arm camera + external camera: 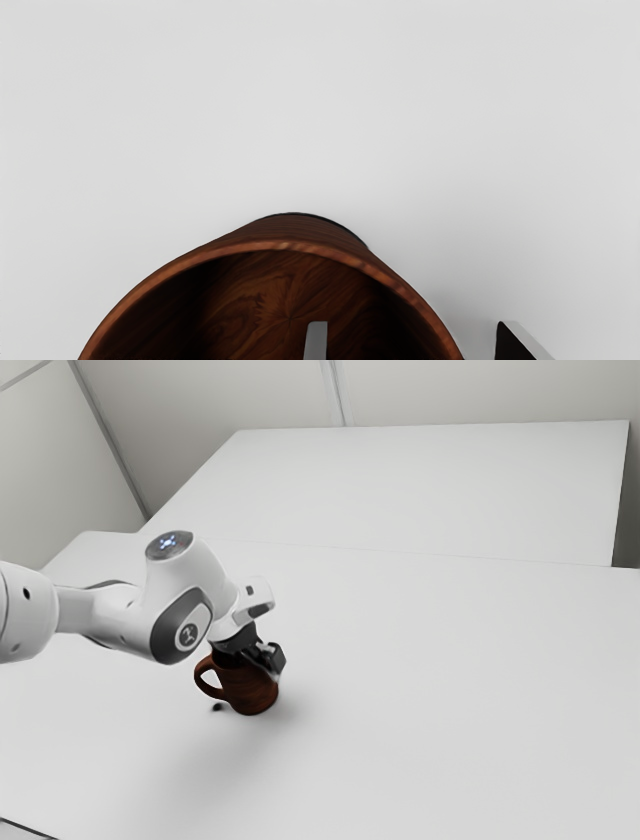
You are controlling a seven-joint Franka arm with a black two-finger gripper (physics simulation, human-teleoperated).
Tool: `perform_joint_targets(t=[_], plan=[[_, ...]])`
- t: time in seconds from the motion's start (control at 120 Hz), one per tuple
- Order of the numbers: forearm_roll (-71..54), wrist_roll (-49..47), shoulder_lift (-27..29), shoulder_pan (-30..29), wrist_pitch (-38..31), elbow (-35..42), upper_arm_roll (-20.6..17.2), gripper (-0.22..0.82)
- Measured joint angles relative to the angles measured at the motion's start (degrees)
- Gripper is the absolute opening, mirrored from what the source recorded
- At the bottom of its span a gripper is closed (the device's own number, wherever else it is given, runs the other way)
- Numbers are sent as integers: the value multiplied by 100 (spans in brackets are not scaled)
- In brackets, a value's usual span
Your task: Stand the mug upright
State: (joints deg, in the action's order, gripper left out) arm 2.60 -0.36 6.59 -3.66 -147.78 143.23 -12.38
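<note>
The brown wooden mug [250,688] stands close to upright with a slight tilt, its handle toward the exterior view's left and a shadow around its base. My gripper [262,658] is over its mouth, pointing down. In the wrist view the mug [300,246] faces me with its round opening, and my gripper [407,340] straddles the rim: one finger is inside the mouth, the other outside the wall. The fingers are apart, with space between each of them and the wall. Whether the base rests flat on the table is unclear.
The white table [430,690] extends around the mug. Behind it lies another white surface [420,490], with pale walls beyond. A small dark spot [217,707] shows beside the mug's base, below the handle.
</note>
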Motion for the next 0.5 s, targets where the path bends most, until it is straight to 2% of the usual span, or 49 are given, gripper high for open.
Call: perform_joint_targets(t=[0.125, 0.267, 0.5], plan=[[17, 1, 156, -1, 264, -177, -1, 44], [16, 7, 233, -2, 610, -463, -1, 52], [-47, -1, 254, -28, 2043, -1690, -1, 58]])
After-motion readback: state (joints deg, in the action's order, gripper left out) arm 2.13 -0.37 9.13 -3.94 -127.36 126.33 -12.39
